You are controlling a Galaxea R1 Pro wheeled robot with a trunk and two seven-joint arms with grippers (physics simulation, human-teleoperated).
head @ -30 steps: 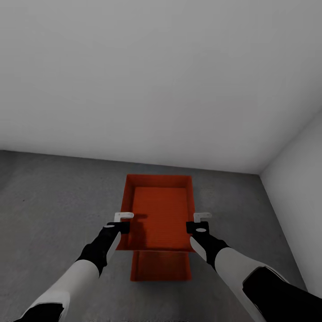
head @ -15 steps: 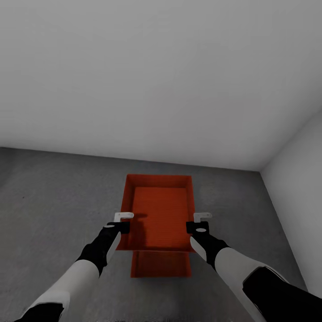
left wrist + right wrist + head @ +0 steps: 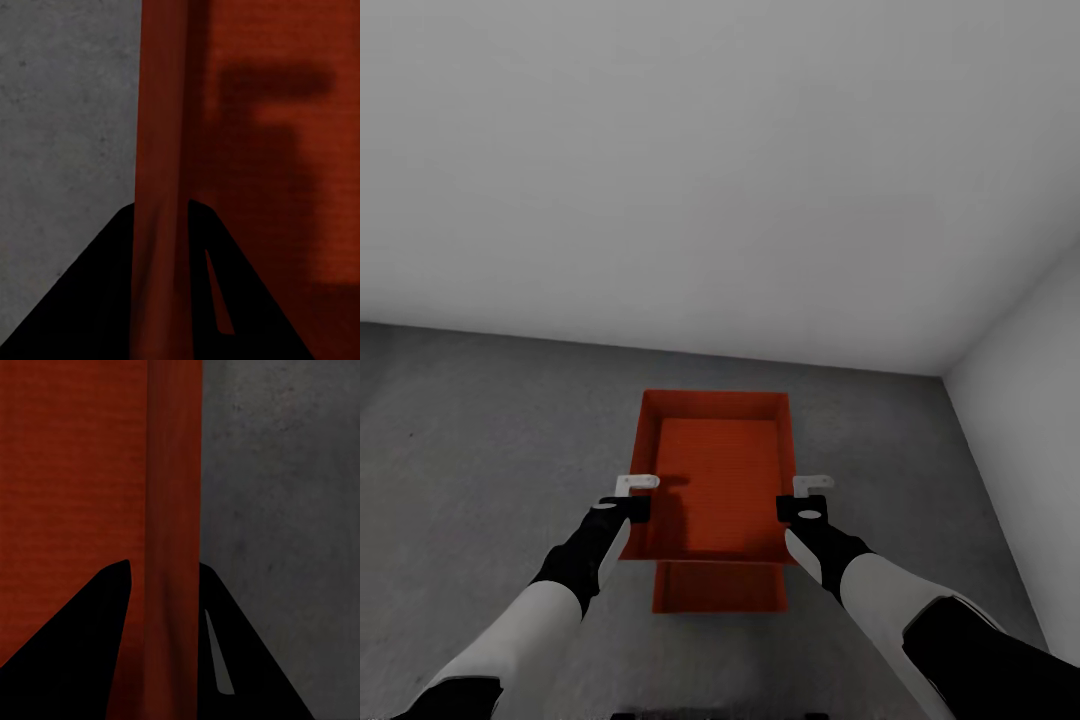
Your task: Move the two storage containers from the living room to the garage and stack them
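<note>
Both grippers, left (image 3: 628, 508) and right (image 3: 801, 508), pinch the upper storage container (image 3: 718, 470) at frame centre above the lower container (image 3: 720, 590) on the garage floor (image 3: 480, 450); release remains

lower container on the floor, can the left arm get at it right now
Probably not. The left claw is shut on the side wall of the upper container, which hangs over most of the lower container and covers all but its near end; the right claw clamps the opposite wall.
</note>
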